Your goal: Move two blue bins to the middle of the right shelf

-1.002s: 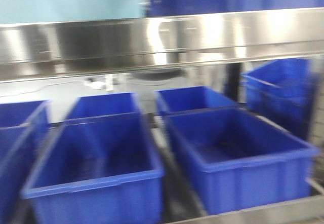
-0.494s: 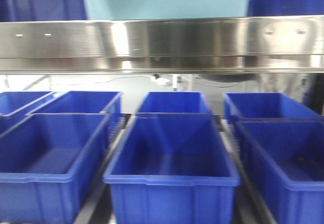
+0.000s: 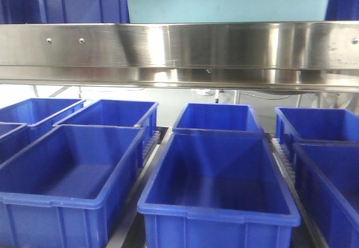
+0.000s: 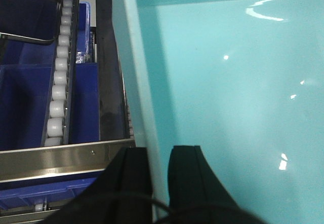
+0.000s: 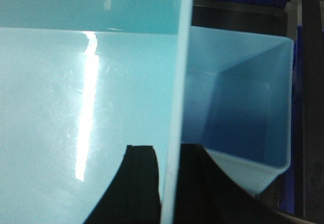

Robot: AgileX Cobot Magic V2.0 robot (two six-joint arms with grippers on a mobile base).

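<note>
Light blue bin (image 4: 228,82) pinched.
L gripper (image 4: 159,153) & R gripper (image 5: 169,150), both at 6 o'clock, squeeze its wall; dark blue bins (image 3: 219,175) under steel rail (image 3: 179,51).

Steel shelf (image 3: 130,230) loaded with blue bins (image 3: 219,183).
Three open bins are set in front, at 7 o'clock (image 3: 67,175), 6 o'clock and 5 o'clock; others are lined up behind, from 10 (image 3: 112,113) to 2 o'clock (image 3: 314,124). White rollers (image 3: 150,140) are seen between rows.
</note>
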